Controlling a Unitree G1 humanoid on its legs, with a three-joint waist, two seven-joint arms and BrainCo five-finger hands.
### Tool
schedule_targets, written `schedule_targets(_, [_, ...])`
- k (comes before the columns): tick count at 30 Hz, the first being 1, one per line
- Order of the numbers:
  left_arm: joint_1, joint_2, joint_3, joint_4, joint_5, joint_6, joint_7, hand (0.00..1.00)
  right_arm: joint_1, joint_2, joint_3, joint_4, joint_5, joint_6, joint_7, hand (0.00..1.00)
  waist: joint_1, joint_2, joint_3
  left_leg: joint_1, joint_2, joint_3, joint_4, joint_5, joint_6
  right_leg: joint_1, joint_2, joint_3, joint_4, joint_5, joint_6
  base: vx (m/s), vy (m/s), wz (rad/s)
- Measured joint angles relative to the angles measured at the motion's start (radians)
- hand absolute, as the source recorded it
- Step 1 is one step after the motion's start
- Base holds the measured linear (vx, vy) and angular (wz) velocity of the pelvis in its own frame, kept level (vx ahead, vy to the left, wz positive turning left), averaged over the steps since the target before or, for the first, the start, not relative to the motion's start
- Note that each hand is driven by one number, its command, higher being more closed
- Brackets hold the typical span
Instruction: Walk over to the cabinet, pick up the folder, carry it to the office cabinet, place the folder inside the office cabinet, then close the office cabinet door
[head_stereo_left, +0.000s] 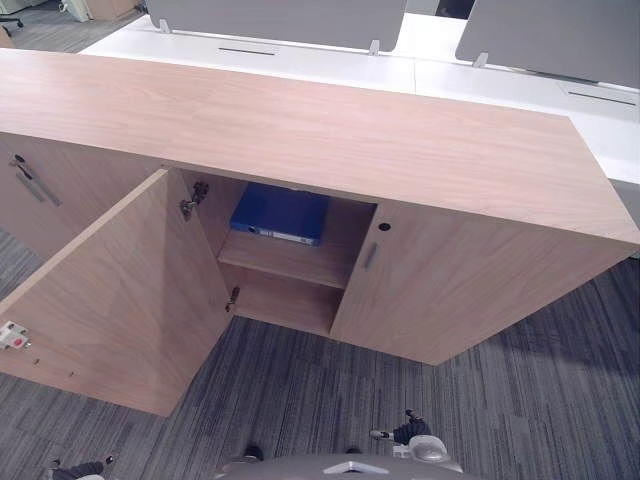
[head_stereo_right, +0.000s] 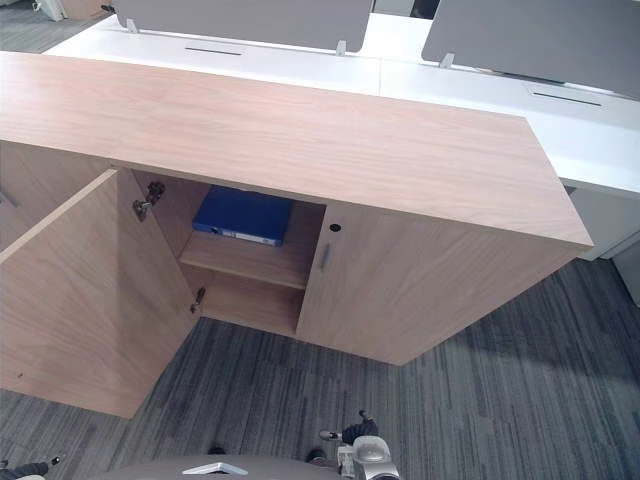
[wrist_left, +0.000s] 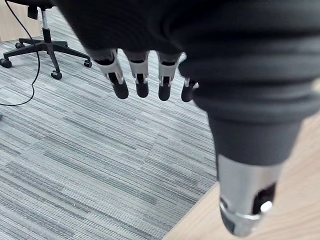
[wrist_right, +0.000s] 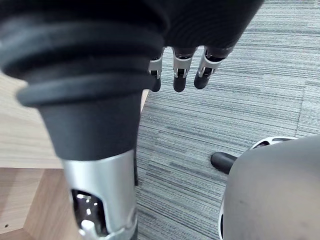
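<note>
A blue folder lies flat on the upper shelf inside the low wooden office cabinet. The cabinet's left door stands swung wide open toward me, and its right door is shut. My left hand hangs over grey carpet with its fingers straight and nothing in it, next to a wooden panel. Beside my body, my right hand hangs the same way, fingers straight and holding nothing. Both hands are well short of the folder.
White desks with grey partition screens stand behind the cabinet. A further shut door with a metal handle is at the cabinet's left. An office chair stands on the striped grey carpet.
</note>
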Motion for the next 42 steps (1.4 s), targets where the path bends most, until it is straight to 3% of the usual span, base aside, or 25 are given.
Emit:
schedule_targets(6, [0.005, 0.006, 0.017, -0.067, -0.025, -0.012, 0.03, 0.0, 0.005, 0.001, 0.0, -0.001, 0.0, -0.001, -0.009, 0.0, 0.008, -0.002, -0.001, 0.0, -0.001, -0.014, 0.0, 0.0, 0.0, 0.007, -0.002, -0.01, 0.003, -0.014, -0.006, 0.0, -0.002, 0.07])
schedule_targets(10, [-0.005, 0.012, 0.016, -0.156, -0.098, -0.039, 0.084, 0.0, 0.007, 0.002, 0.001, -0.001, 0.0, -0.001, -0.025, 0.0, 0.012, -0.001, -0.002, -0.001, -0.001, -0.028, 0.0, 0.0, -0.001, 0.014, -0.002, -0.024, 0.003, -0.019, -0.001, 0.01, -0.01, 0.1])
schedule_targets(12, [-0.032, 0.071, 0.126, -0.216, -0.139, -0.042, 0.083, 0.0, 0.011, 0.002, -0.001, -0.002, 0.001, 0.0, -0.03, 0.0, 0.027, 0.0, -0.002, -0.001, 0.002, -0.035, 0.0, -0.001, -0.001, 0.018, -0.001, -0.032, 0.004, -0.019, 0.001, 0.02, -0.014, 0.12])
schedule_targets(14, [-0.039, 0.316, 0.26, -0.312, -0.265, -0.057, 0.048, 0.0, 0.034, 0.005, 0.004, -0.035, 0.002, 0.0, -0.024, 0.0, 0.034, -0.008, -0.005, -0.003, 0.01, -0.05, 0.0, -0.003, -0.004, 0.026, 0.006, -0.033, 0.005, -0.025, -0.003, 0.01, -0.04, 0.23])
schedule_targets(15, [-0.03, 0.383, 0.272, -0.348, -0.282, -0.073, 0.045, 0.0, 0.048, 0.009, 0.006, -0.054, 0.002, -0.002, -0.025, 0.0, 0.039, -0.01, -0.006, -0.004, 0.011, -0.049, 0.0, -0.004, -0.006, 0.026, 0.007, -0.029, 0.007, -0.029, -0.006, 0.02, -0.023, 0.18])
schedule_targets(17, [-0.056, 0.611, 0.297, -0.349, -0.331, -0.143, 0.045, 0.0, 0.074, 0.004, 0.018, -0.08, 0.003, -0.009, -0.027, 0.0, 0.063, -0.004, -0.009, -0.004, 0.009, -0.056, 0.0, -0.003, -0.006, 0.026, 0.006, -0.024, 0.013, -0.034, -0.011, 0.02, 0.004, 0.14])
schedule_targets(19, [-0.103, 0.703, 0.308, -0.299, -0.364, -0.17, 0.034, 0.0, 0.078, 0.001, 0.018, -0.079, 0.006, -0.01, -0.025, 0.0, 0.073, -0.002, -0.022, -0.004, 0.007, -0.057, 0.0, -0.003, -0.006, 0.026, 0.003, -0.002, 0.017, -0.034, -0.011, 0.0, 0.027, 0.1])
schedule_targets(20, [-0.127, 0.717, 0.307, -0.275, -0.377, -0.179, 0.032, 0.0, 0.079, 0.002, 0.02, -0.079, 0.01, -0.011, -0.022, 0.0, 0.074, 0.014, -0.023, -0.006, 0.006, -0.059, 0.0, -0.003, -0.006, 0.025, 0.002, 0.0, 0.016, -0.034, -0.01, -0.01, 0.021, 0.06])
schedule_targets(25, [-0.203, 0.711, 0.235, -0.166, -0.437, -0.182, 0.003, 0.0, 0.084, 0.003, 0.017, -0.078, 0.011, -0.011, -0.021, 0.0, 0.076, 0.011, -0.032, -0.012, 0.006, -0.062, 0.0, 0.001, -0.009, 0.022, 0.005, 0.015, 0.007, -0.038, -0.004, -0.03, -0.016, -0.02])
schedule_targets(29, [-0.25, 0.711, 0.165, -0.135, -0.466, -0.182, -0.028, 0.0, 0.099, 0.003, -0.005, -0.078, 0.011, -0.011, -0.02, 0.0, 0.073, -0.022, -0.049, -0.02, 0.012, -0.058, 0.0, 0.005, -0.013, 0.009, 0.01, 0.023, 0.009, -0.037, -0.005, -0.04, -0.023, -0.05])
schedule_targets(36, [-0.281, 0.704, 0.082, -0.116, -0.488, -0.184, -0.06, 0.0, 0.101, -0.001, -0.03, -0.078, 0.01, -0.01, 0.0, 0.0, 0.072, -0.022, -0.049, -0.021, 0.01, -0.05, 0.0, 0.006, -0.011, -0.005, 0.009, 0.044, 0.019, -0.037, -0.004, -0.03, 0.002, -0.06])
schedule_targets(42, [-0.282, 0.595, 0.047, -0.111, -0.507, -0.185, -0.079, 0.0, 0.1, -0.006, -0.032, -0.077, 0.01, -0.009, 0.014, 0.0, 0.068, -0.022, -0.049, -0.021, 0.009, -0.049, 0.001, 0.006, -0.011, -0.005, 0.009, 0.045, 0.018, -0.037, -0.004, 0.0, 0.0, 0.0])
